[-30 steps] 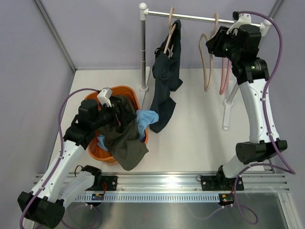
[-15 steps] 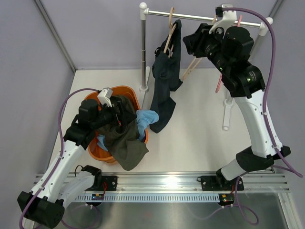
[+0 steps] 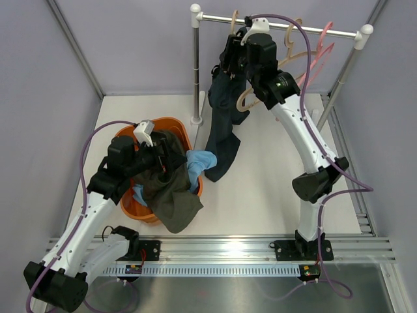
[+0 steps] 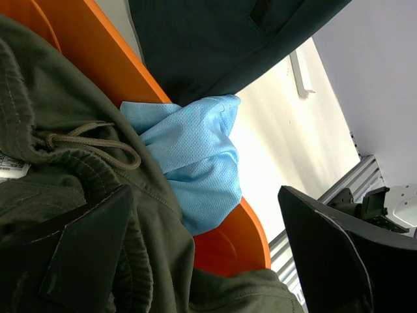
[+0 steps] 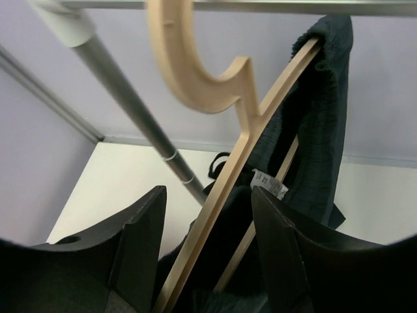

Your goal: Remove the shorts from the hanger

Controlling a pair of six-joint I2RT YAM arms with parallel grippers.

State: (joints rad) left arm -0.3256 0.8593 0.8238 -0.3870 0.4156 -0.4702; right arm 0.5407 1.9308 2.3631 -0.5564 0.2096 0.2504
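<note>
Leaves one pair to free: navy shorts [image 3: 225, 124]. Hangs draped over the far arm of a wood hanger [image 5: 247, 124], hooked on the rail [image 3: 212, 17]. Runs long and straight down, hem low beside the basket [image 3: 127, 202] and near the table [image 3: 273, 163]. Lies up and to the right of the right gripper [image 5: 208, 195] in the wrist view, close at hand, and drops away below it as well. Stands spread, that gripper, straddling the hanger's sloping near arm between its fingers [image 5: 140, 254]; grips nothing, as far as that view shows. Makes the right arm by far the nearer one. Probably calls for a pinch on cloth, not wood, then a drag down along the slope and off its end.

Finds the left gripper [image 4: 205, 189] over the basket, well apart from the rail: gapes wide, holds nothing, with olive shorts [image 4: 58, 163] under one finger and blue shorts [image 4: 195, 156] just ahead.

Counts out so. Shorts: three, one navy on the hanger, one olive and one blue in the basket, with the olive spilling over the near rim. Hangers: three, seemingly, namely the loaded one, a second wood hanger [image 3: 242, 101] and a pink hanger [image 3: 320, 52], both bare; hard to be sure where they cross behind the arm. Basket: one. Rail: one. Arms: two.
</note>
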